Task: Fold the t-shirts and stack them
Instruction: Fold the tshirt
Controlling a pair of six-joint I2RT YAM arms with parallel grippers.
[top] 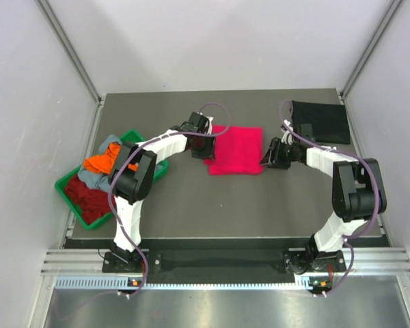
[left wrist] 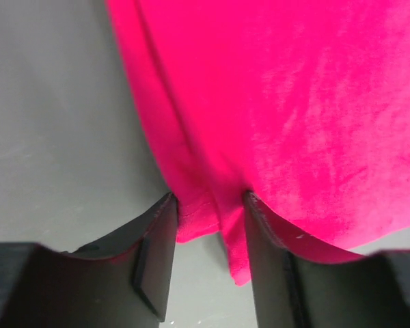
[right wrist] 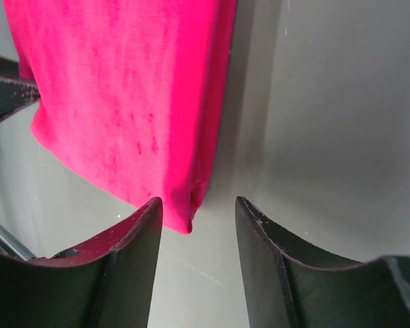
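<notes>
A bright pink-red t-shirt, folded into a rectangle, lies flat mid-table. My left gripper is at its left edge. In the left wrist view the gripper is open, and a corner of the pink cloth lies between the fingertips. My right gripper is at the shirt's right edge. In the right wrist view it is open, and the shirt's near corner just reaches between the tips. A folded black t-shirt lies at the back right.
A green plastic tray at the left edge holds an orange tee, a dark red one and a grey-blue one in a heap. Enclosure walls stand close on both sides and behind.
</notes>
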